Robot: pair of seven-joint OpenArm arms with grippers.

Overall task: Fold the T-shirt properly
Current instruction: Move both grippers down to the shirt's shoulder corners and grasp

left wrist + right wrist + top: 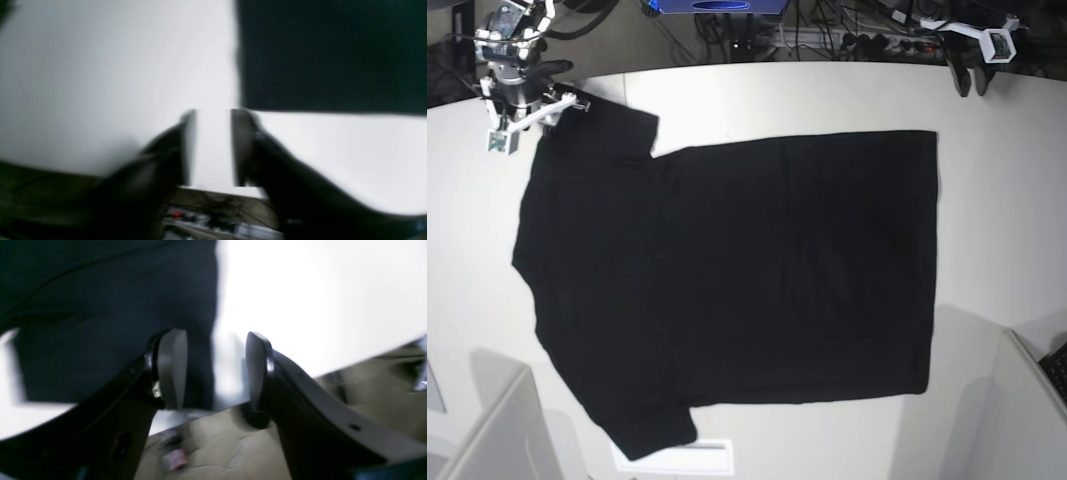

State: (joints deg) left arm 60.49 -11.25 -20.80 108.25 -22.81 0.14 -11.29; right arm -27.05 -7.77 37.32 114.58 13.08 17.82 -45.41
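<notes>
- While blurred, left wrist view: left hand [213, 146] parted, empty, over white table [100, 83]; T-shirt [333, 53] corner just beyond.
- Right wrist view: right hand [217, 370] parted, empty, straddling T-shirt [116, 323] edge.
- Base view: T-shirt [727, 280] spread flat, plain black side up, on table [1007, 200].

Matt black cloth T-shirt [727, 280] lying smooth, plain white table [1007, 200] with a smooth, faintly shiny top, dark smooth plastic-looking gripper fingers [171, 368]
</notes>
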